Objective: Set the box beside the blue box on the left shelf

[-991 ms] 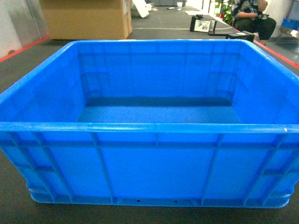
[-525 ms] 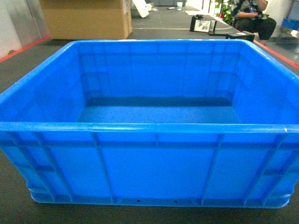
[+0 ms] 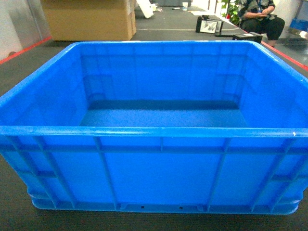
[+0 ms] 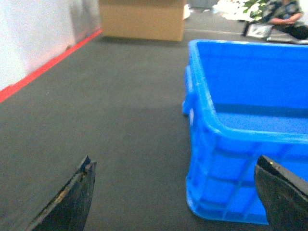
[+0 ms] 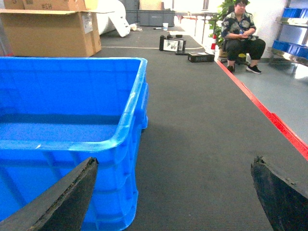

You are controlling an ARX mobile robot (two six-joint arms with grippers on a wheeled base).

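The box (image 3: pixel 159 120), a large open-top blue crate with ribbed walls, stands empty on the dark carpet and fills the head view. My left gripper (image 4: pixel 173 161) is open, low over the floor at the box's (image 4: pixel 240 125) near left corner; its right finger (image 4: pixel 281 197) overlaps the front wall. My right gripper (image 5: pixel 175 161) is open at the box's (image 5: pixel 67 125) near right corner, with its left finger (image 5: pixel 62 202) in front of the wall. Neither gripper holds anything. The left shelf and the blue box on it are out of view.
A big cardboard carton (image 3: pixel 89 19) stands behind the box at the left. A seated person (image 5: pixel 242 33) and small black items (image 5: pixel 172 44) are at the back right. Red floor tape (image 5: pixel 274 120) runs along the right side, and another strip (image 4: pixel 43 70) lines the left wall. A rack with blue bins (image 5: pixel 293 12) stands far right.
The seated person at the back has shifted slightly. The box and the head view are unchanged.
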